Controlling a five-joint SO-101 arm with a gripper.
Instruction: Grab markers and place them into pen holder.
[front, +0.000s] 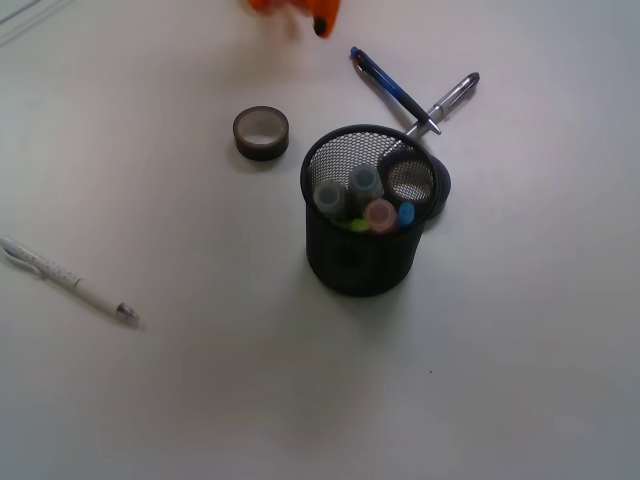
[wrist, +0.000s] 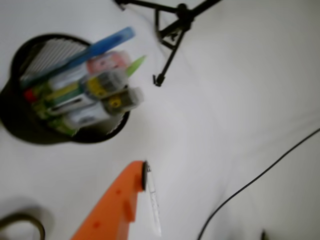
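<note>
Black wire-mesh pen holder, markers with yellow-green and white labelled barrels, grey, pink and blue ends, orange fingers, white pen, blue pen, silver pen, dark translucent tape roll, pale grey-white table

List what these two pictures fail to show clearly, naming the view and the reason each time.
- Gripper: the front view crops it at the top edge and blurs it; the wrist view shows only one orange finger, so open or shut is unknown.
- Marker labels: unreadable from motion blur in the wrist view.
- Marker lower ends: hidden by the pen holder mesh in the front view.
- Second tape roll: partly behind the holder.
</note>
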